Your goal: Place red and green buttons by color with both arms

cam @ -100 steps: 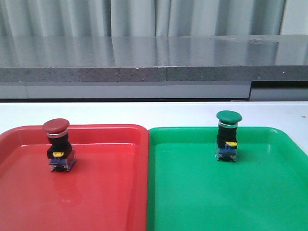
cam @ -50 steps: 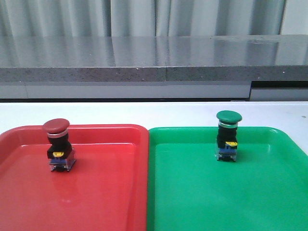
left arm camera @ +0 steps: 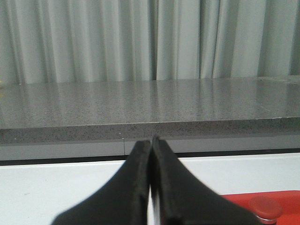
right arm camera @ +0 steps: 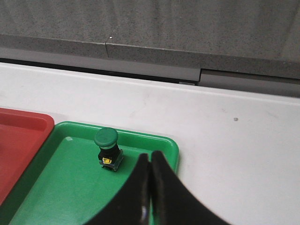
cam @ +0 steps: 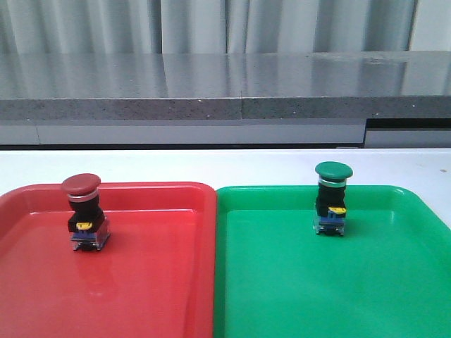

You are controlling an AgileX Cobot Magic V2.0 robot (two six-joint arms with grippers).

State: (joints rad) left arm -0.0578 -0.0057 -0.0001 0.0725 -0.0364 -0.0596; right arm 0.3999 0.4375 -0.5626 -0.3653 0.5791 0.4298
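One button (cam: 85, 215) in left tray (cam: 141, 296) — other button (cam: 332, 201) in right tray (cam: 352, 296).

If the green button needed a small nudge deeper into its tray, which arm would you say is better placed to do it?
Probably the right. The right gripper, shut and empty, hangs above the green tray with the green button just ahead. The left gripper, also shut, faces the counter, with the red button beside it.

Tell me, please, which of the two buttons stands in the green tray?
The green-capped button stands upright in the green tray; the red-capped button stands in the red tray.
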